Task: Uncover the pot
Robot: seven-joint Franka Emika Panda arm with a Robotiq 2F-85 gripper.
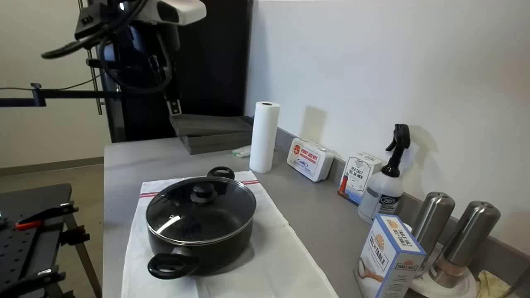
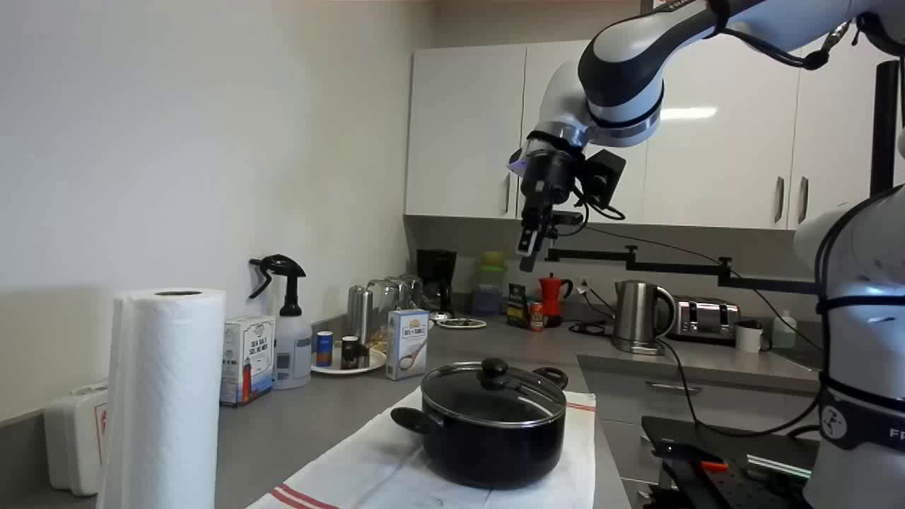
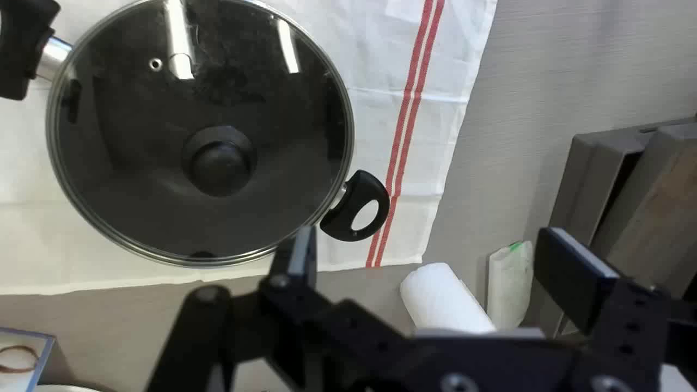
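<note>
The wide black pot (image 1: 215, 252) stands upright on a white cloth in both exterior views (image 2: 495, 452). Its black side handle (image 3: 340, 220) shows in the wrist view. A round glass lid (image 1: 178, 217) with a steel rim sits flat on the pot, also in an exterior view (image 2: 466, 396) and the wrist view (image 3: 136, 201). Its black knob (image 1: 203, 191) stands at the centre and shows in the wrist view (image 3: 219, 167). My gripper (image 3: 430, 242) is open and empty, fingers wide apart. It hangs in the air well above the lid (image 2: 529, 256), touching nothing.
The red-striped cloth (image 1: 285, 256) lies under the pot. A paper towel roll (image 1: 265, 138), first aid kit (image 1: 309, 160), spray bottle (image 1: 381, 192), salt box (image 1: 387, 258) and steel cylinders (image 1: 466, 236) line the wall side. Grey boxes (image 1: 219, 134) lie at the counter's end.
</note>
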